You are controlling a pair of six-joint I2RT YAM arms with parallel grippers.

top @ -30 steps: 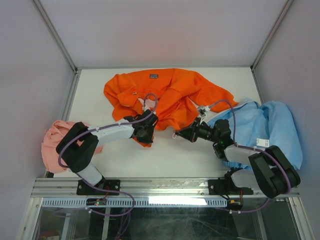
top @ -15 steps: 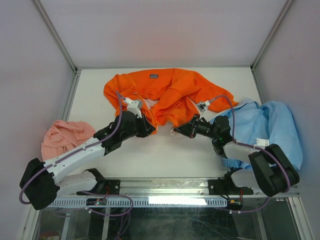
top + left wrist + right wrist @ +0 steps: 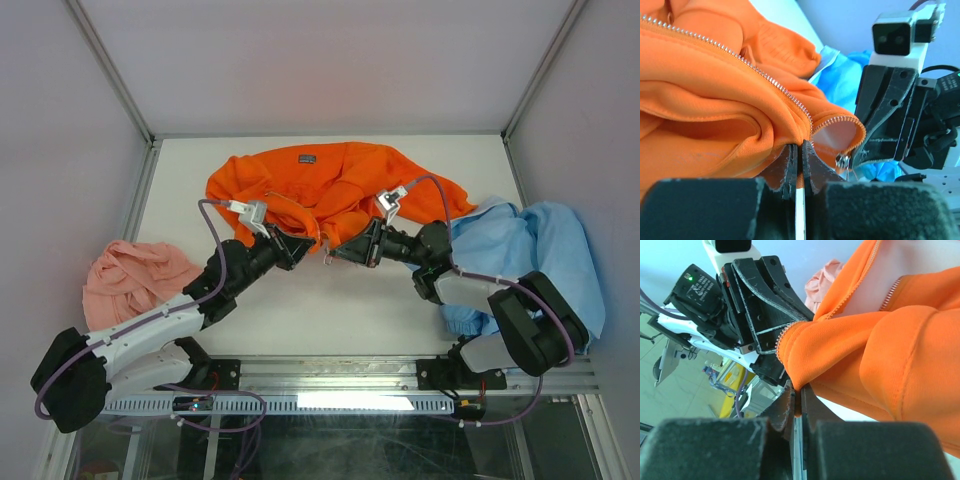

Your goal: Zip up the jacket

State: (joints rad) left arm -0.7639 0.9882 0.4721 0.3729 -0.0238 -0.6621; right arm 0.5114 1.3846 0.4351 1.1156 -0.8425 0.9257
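Note:
The orange jacket point(image 3: 330, 185) lies crumpled at the back middle of the table, its dark collar label point(image 3: 307, 158) facing up. My left gripper point(image 3: 301, 243) is shut on a fold of the jacket's lower front edge, just below the silver zipper teeth point(image 3: 765, 75). My right gripper point(image 3: 341, 251) is shut on the facing edge a few centimetres to the right. Between them hangs the metal zipper pull point(image 3: 842, 161). In the left wrist view the jaws point(image 3: 800, 146) pinch orange cloth. The right jaws point(image 3: 798, 390) likewise pinch an orange fold.
A light blue garment point(image 3: 540, 250) is heaped at the right, under my right arm. A salmon-pink cloth point(image 3: 135, 280) lies at the left edge. Grey enclosure walls surround the white table point(image 3: 330, 310), and a metal rail point(image 3: 330, 375) runs along the near edge.
My left arm has unfolded and risen. Both grippers have lifted the jacket's lower edges off the table and brought them closer together.

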